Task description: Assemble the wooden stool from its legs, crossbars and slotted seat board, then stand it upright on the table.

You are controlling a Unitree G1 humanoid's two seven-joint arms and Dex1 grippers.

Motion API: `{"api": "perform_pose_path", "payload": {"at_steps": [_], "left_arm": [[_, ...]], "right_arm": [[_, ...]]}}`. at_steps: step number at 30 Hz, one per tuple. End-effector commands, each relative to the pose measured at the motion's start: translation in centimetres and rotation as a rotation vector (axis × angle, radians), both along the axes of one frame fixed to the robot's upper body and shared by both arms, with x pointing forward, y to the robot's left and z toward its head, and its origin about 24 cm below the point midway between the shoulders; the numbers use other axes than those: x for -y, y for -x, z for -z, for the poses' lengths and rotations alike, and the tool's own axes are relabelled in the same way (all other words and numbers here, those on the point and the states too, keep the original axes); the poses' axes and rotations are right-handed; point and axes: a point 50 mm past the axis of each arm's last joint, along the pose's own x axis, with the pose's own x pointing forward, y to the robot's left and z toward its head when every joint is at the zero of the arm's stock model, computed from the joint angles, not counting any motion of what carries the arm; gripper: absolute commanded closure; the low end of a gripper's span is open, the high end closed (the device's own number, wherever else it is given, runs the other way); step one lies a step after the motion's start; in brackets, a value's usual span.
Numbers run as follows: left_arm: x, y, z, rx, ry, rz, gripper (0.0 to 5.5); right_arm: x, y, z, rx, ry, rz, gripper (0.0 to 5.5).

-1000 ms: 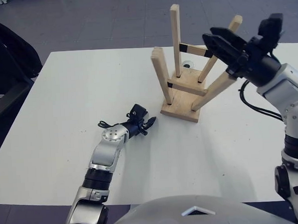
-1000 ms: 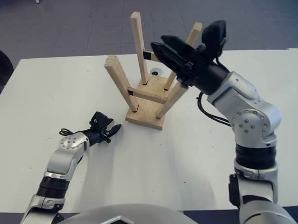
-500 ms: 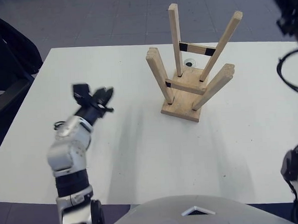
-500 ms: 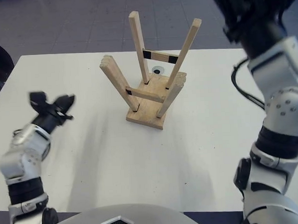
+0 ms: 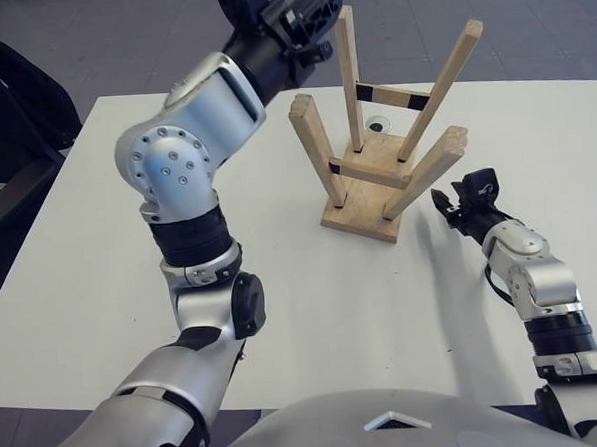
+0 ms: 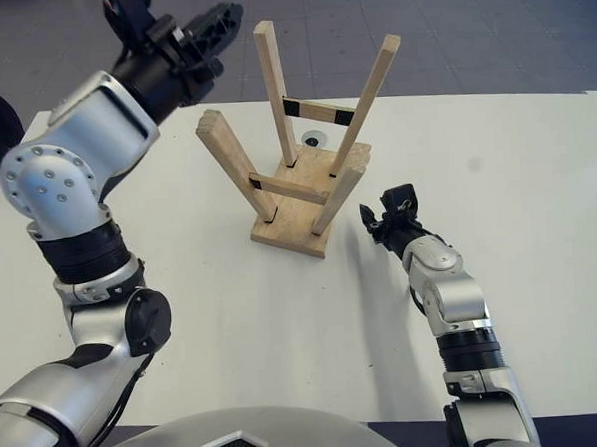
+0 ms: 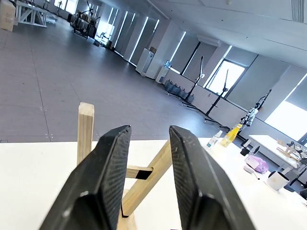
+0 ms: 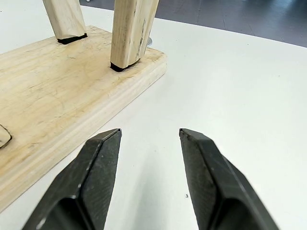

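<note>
- The stool (image 5: 376, 169) stands upside down: seat board (image 5: 361, 220) flat on the table (image 5: 100, 254), legs up, crossbars fitted.
- Right gripper (image 8: 149, 133), parted and empty, sits low beside the board.
- Left gripper (image 7: 149, 130), parted and empty, hovers near the leg tops.
- Assembly looks done; next, grip and flip it.

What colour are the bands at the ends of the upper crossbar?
Black, on the pale wood crossbar; clearest in the right eye view.

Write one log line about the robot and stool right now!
stool: upside down on table, legs up | left gripper: open, raised near legs | right gripper: open, low beside seat board
</note>
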Motion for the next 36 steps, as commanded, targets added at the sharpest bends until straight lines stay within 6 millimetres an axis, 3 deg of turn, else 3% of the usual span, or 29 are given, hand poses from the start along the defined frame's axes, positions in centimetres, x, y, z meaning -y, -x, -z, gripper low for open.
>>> {"api": "perform_pose_path", "payload": {"at_steps": [1, 5, 6, 7, 9, 11, 12, 13, 15, 16, 17, 18, 21, 24, 27, 28, 30, 33, 36], "left_arm": [[0.8, -0.4, -1.6, 0.063, 0.03, 0.022, 4.01], [-1.1, 0.7, -9.0, 0.452, 0.136, -0.062, 4.01], [-1.6, 1.2, -10.1, 0.512, 0.17, -0.068, 4.01], [-1.9, 1.5, -10.6, 0.543, 0.191, -0.069, 4.01], [-1.8, 1.3, -9.0, 0.499, 0.163, -0.05, 4.01], [-0.8, 0.6, -4.3, 0.314, 0.062, 0.006, 4.01], [0.0, 0.4, -0.2, 0.162, -0.003, 0.068, 4.01], [0.6, 0.9, 5.3, -0.036, -0.11, 0.159, 4.01], [0.3, 3.2, 14.1, -0.4, -0.287, 0.226, 4.01], [-0.4, 4.2, 16.5, -0.484, -0.372, 0.233, 4.01], [-1.1, 4.2, 16.8, -0.495, -0.391, 0.206, 4.01], [-1.6, 3.0, 15.0, -0.416, -0.379, 0.16, 4.01], [-2.1, -1.4, 3.7, 0.028, -0.213, 0.0, 4.01], [-1.8, -1.4, -3.6, 0.306, -0.097, -0.027, 4.01], [-2.7, 0.0, -7.0, 0.466, 0.006, -0.044, 4.01], [-3.4, 0.3, -7.2, 0.468, 0.039, -0.065, 4.01], [-5.9, 0.1, -5.5, 0.427, 0.032, -0.158, 4.01], [-10.6, -0.7, 1.5, 0.21, -0.096, -0.359, 4.01], [-13.5, 0.3, 8.8, -0.021, -0.227, -0.49, 4.01]], "right_arm": [[-0.5, -0.8, -0.5, 0.023, -0.002, -0.018, 3.29], [-0.7, -0.8, -0.8, 0.031, -0.013, -0.037, 3.29], [-0.8, -0.7, -0.8, 0.032, -0.017, -0.041, 3.29], [-0.9, -0.7, -0.8, 0.031, -0.018, -0.046, 3.29], [-0.9, -0.4, -0.7, 0.033, -0.019, -0.046, 3.29], [-0.9, -0.3, -0.6, 0.037, -0.022, -0.045, 3.29], [-1.0, -0.3, -0.6, 0.038, -0.022, -0.046, 3.29], [-1.2, -0.3, -0.5, 0.039, -0.024, -0.049, 3.29], [-1.5, -0.4, -0.4, 0.041, -0.03, -0.041, 3.29], [-1.5, -0.4, -0.3, 0.043, -0.032, -0.035, 3.29], [-1.5, -0.5, -0.4, 0.047, -0.035, -0.032, 3.29], [-1.5, -0.4, -0.4, 0.048, -0.038, -0.032, 3.29], [-1.4, -0.1, 0.0, 0.032, -0.034, -0.028, 3.29], [-1.3, -0.1, 0.1, 0.023, -0.033, -0.032, 3.29], [-1.1, -0.2, 0.1, 0.012, -0.03, -0.043, 3.29], [-1.0, -0.2, 0.0, 0.01, -0.035, -0.044, 3.29], [-0.6, 0.0, -0.5, -0.003, -0.061, -0.052, 3.29], [-0.9, 0.9, -1.7, -0.055, -0.133, -0.122, 3.29], [-2.7, 1.4, -3.0, -0.086, -0.172, -0.221, 3.29]]}}
